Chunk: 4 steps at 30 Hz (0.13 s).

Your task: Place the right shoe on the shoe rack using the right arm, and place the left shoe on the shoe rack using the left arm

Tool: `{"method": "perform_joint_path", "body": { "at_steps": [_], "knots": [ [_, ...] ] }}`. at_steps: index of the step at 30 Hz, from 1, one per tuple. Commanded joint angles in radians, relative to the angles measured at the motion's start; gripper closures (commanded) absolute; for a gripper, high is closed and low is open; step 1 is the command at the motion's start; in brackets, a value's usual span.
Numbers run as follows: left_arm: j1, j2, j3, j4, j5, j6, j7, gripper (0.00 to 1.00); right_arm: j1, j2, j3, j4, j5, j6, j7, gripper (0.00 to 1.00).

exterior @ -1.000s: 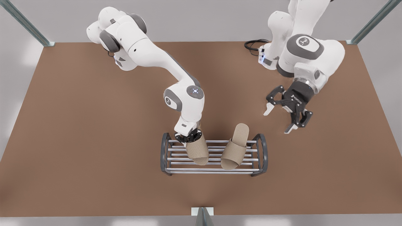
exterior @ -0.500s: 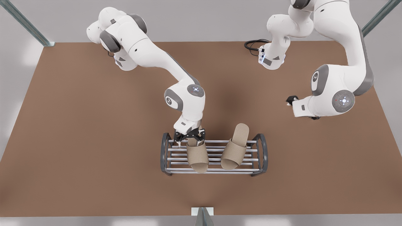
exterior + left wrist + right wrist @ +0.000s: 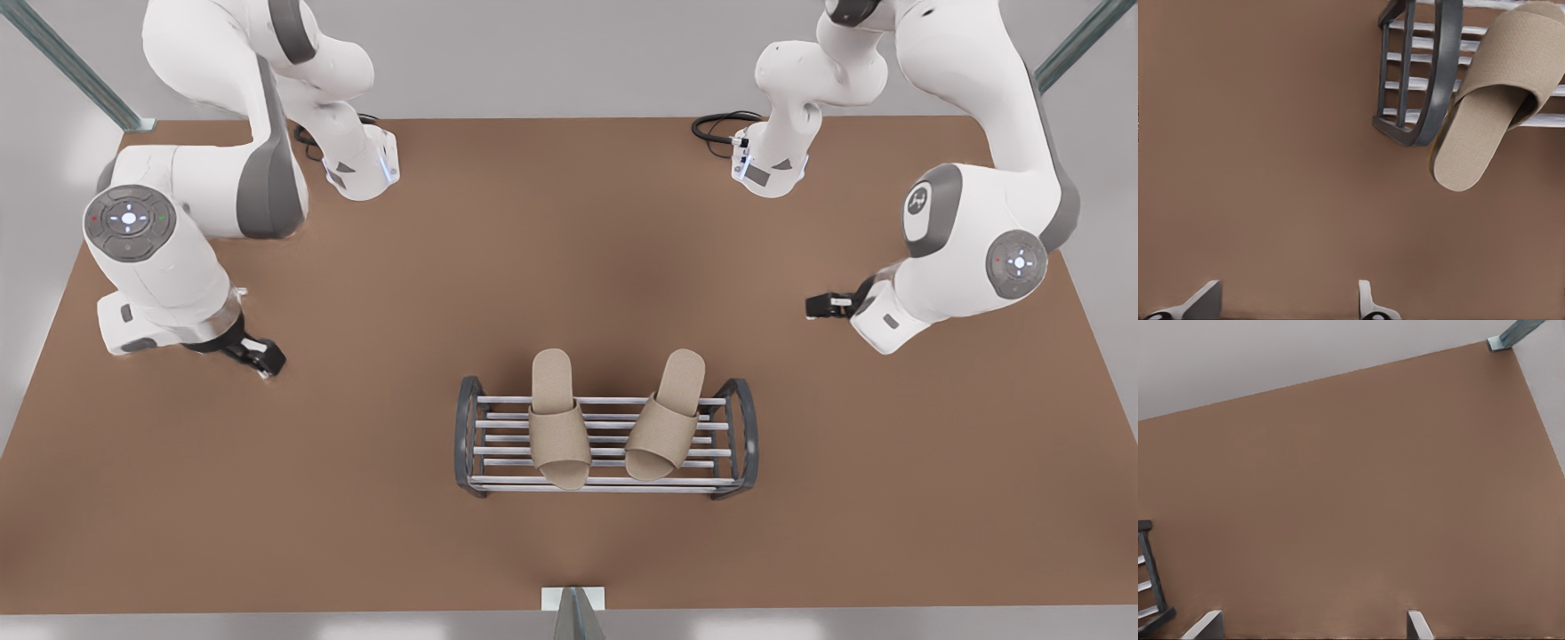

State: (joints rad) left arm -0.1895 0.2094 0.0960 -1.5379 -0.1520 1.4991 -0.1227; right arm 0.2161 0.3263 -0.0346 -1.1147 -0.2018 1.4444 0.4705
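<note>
Two beige slippers lie side by side on the shoe rack [image 3: 468,436], toes toward the camera. The right shoe [image 3: 558,427] lies straight, on the front view's left. The left shoe [image 3: 665,427] lies slightly tilted, its heel overhanging the rack's back bar. My right gripper [image 3: 258,356] hangs far off at the front view's left, open [image 3: 1311,623] and holding nothing, with the rack's end frame [image 3: 1153,573] at the picture's edge. My left gripper [image 3: 827,304] hangs at the front view's right, open [image 3: 1285,303] and holding nothing. Beyond it I see the rack's end [image 3: 1438,80] and the left shoe [image 3: 1485,113].
The brown table [image 3: 356,533] is bare around the rack. The arm bases [image 3: 360,169] [image 3: 769,169] stand at the back edge, with a black cable [image 3: 716,124] by one. Metal posts [image 3: 80,71] [image 3: 1058,67] rise at the back corners, and a small post [image 3: 573,613] at the front edge.
My right gripper opened, let go of the right shoe on the rack and swung far back to the front view's left. My left arm turned its gripper away toward the front view's right.
</note>
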Motion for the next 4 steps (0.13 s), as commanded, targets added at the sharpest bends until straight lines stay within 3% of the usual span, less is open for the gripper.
{"method": "perform_joint_path", "body": {
  "at_steps": [1, 2, 4],
  "knots": [
    [-0.002, 0.004, -0.001, 0.001, -0.001, -0.002, -0.451, 0.0, -0.07, -0.093, 0.036, -0.052, 0.091, -0.323, -0.541, 0.0],
    [-0.002, 0.002, -0.001, 0.001, -0.001, -0.002, -0.449, 0.0, -0.107, -0.16, 0.087, -0.16, 0.09, -0.302, -0.533, 0.0],
    [-0.002, 0.002, -0.001, 0.001, -0.003, -0.002, -0.449, 0.0, -0.13, -0.199, 0.116, -0.208, 0.087, -0.291, -0.533, 0.0]
  ]
}}
